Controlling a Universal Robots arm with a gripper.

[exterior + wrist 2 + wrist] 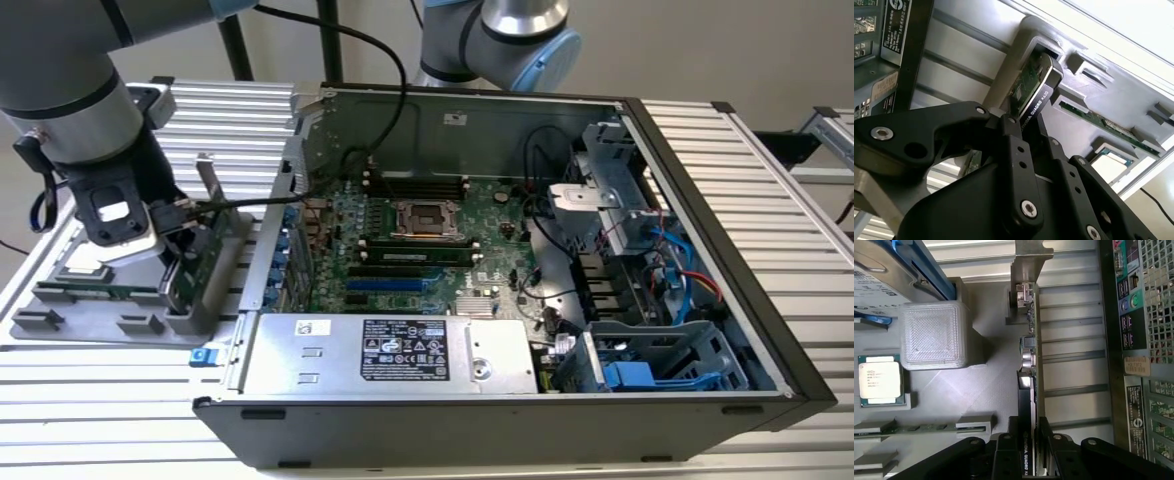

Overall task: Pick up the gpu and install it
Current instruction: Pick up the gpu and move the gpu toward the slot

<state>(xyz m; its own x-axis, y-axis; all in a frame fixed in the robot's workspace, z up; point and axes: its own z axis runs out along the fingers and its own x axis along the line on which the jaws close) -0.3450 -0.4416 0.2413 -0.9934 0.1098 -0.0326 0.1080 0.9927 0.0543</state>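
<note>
Pick-up stage of the installation. The gripper (182, 232) stood over the gray tray (80, 325) at the exterior view's left, outside the open computer case (507, 420). Its two black fingers (1013, 442) were clamped on the top edge of the graphics card (1029, 355), one on each face. The card stood on edge in the tray, silver bracket at one end, beside a processor chip (879, 382) and a memory stick (1114, 127). Its lower edge had not yet cleared its holder. The grasp appeared made. The lift, the carry to the case and the seating were judged not yet done, since the blue slots (387, 285) on the motherboard (507, 240) held no card.
</note>
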